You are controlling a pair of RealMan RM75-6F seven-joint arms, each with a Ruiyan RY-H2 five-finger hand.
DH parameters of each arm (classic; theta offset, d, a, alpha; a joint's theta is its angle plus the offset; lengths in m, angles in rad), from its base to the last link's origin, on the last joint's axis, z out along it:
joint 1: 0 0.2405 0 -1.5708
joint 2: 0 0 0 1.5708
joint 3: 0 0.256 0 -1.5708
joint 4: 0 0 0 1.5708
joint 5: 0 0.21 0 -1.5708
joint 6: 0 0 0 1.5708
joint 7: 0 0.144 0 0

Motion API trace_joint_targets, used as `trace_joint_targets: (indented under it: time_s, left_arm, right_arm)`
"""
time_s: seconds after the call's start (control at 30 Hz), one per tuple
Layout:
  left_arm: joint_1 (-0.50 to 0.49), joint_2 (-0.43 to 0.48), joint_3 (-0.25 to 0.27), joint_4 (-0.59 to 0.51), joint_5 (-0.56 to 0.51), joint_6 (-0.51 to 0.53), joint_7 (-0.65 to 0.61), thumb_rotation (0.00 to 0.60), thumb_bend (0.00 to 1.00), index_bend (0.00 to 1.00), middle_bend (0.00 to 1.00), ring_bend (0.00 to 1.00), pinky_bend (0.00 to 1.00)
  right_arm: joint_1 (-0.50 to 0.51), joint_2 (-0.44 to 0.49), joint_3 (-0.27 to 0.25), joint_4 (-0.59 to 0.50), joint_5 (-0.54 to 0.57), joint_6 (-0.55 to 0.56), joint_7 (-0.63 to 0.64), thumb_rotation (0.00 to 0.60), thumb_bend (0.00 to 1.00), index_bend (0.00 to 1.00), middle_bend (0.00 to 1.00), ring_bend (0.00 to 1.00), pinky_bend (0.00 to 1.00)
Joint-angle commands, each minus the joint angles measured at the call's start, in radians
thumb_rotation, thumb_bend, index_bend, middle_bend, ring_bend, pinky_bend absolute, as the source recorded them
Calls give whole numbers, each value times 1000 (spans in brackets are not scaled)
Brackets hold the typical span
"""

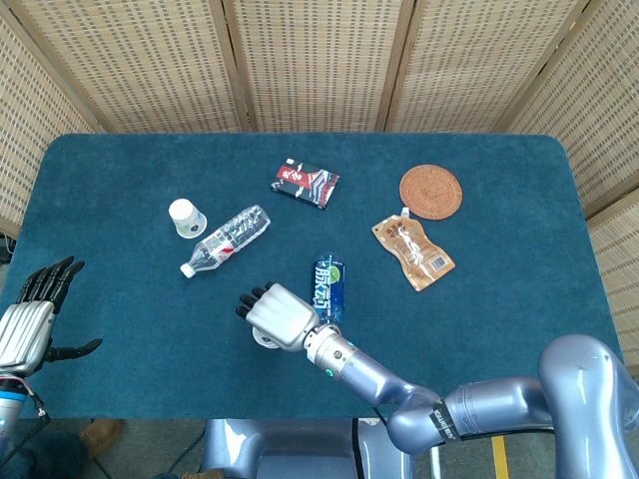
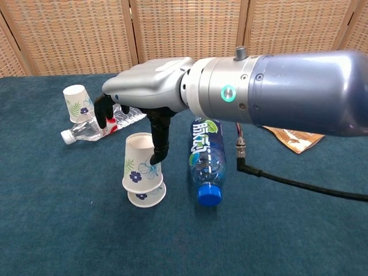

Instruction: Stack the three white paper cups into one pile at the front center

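Right robot hand [image 2: 150, 95] over two nested paper cups [image 2: 142, 168], upside down at front centre of the counter [image 2: 69, 230]; fingers [image 2: 159, 138] spread, one alongside the upper cup, gripping nothing. Third paper cup [image 2: 76, 102] well apart at far left, beside a clear bottle [image 2: 98, 123]. Blue-capped bottle [image 2: 206, 161] just beside the stack. Left robot hand [image 1: 35, 317] over the counter's front left part, fingers apart, empty.
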Motion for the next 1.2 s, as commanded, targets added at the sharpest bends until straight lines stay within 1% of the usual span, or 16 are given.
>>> trace_joint_targets:
  time_s: [0.03, 0.27, 0.37, 0.47, 0.5, 0.57, 0.67, 0.77, 0.83, 0.9, 0.97, 1.07, 1.13, 1.2]
  left_arm:
    - [0, -1, 1, -1, 2, 0, 2, 600, 0, 0, 0, 0, 0]
    - [0, -1, 1, -1, 0, 3, 3, 600, 0, 0, 0, 0, 0]
    - [-1, -1, 1, 1, -4, 0, 1, 600, 0, 0, 0, 0, 0]
    - [-1, -2, 1, 4, -3, 2, 1, 600, 0, 0, 0, 0, 0]
    - [0, -3, 1, 4, -1, 4, 1, 600, 0, 0, 0, 0, 0]
    - [1, -4, 2, 4, 2, 6, 2, 600, 0, 0, 0, 0, 0]
    - [1, -7, 2, 4, 5, 10, 8, 600, 0, 0, 0, 0, 0]
    - [-1, -17, -1, 10, 7, 16, 18, 600, 0, 0, 0, 0, 0]
    - [-4, -25, -5, 14, 2, 17, 27, 600, 0, 0, 0, 0, 0]
    - [-14, -34, -16, 21, -5, 12, 41, 600, 0, 0, 0, 0, 0]
    - [-37, -44, -35, 39, -11, -1, 52, 600, 0, 0, 0, 0, 0]
    - [-84, -51, -74, 69, -33, -38, 61, 600, 0, 0, 0, 0, 0]
    - [-136, -45, -108, 89, -58, -94, 64, 600, 0, 0, 0, 0, 0]
    - [-199, -38, -146, 117, -92, -165, 77, 600, 0, 0, 0, 0, 0]
  right_arm:
    - [8, 9, -8, -14, 14, 15, -10, 600, 0, 147, 141, 150, 177]
    - [-2, 53, -24, -52, 16, 56, -15, 600, 0, 135, 111, 122, 130]
    - [-33, 107, -51, -66, -28, 93, -12, 600, 0, 134, 109, 120, 110]
    - [-87, 174, -94, -44, -127, 133, 22, 600, 0, 135, 108, 113, 77]
    - [-115, 201, -117, -19, -185, 149, 51, 600, 0, 135, 108, 110, 69]
    - [-153, 233, -146, 24, -265, 170, 104, 600, 0, 136, 106, 99, 52]
    - [-215, 274, -194, 126, -404, 218, 214, 600, 0, 136, 98, 84, 35]
    - [-292, 302, -252, 279, -541, 294, 363, 600, 0, 130, 84, 73, 19]
    - [-340, 307, -283, 377, -596, 337, 452, 600, 0, 115, 71, 66, 9]
    - [-396, 312, -308, 455, -617, 373, 528, 600, 0, 88, 47, 43, 1]
    - [-456, 319, -320, 481, -603, 400, 581, 600, 0, 49, 16, 10, 0]
    - [-534, 339, -323, 433, -557, 418, 680, 600, 0, 9, 0, 0, 0]
    - [-587, 359, -327, 385, -537, 438, 736, 600, 0, 0, 0, 0, 0]
    - [-638, 374, -328, 334, -518, 467, 748, 600, 0, 0, 0, 0, 0]
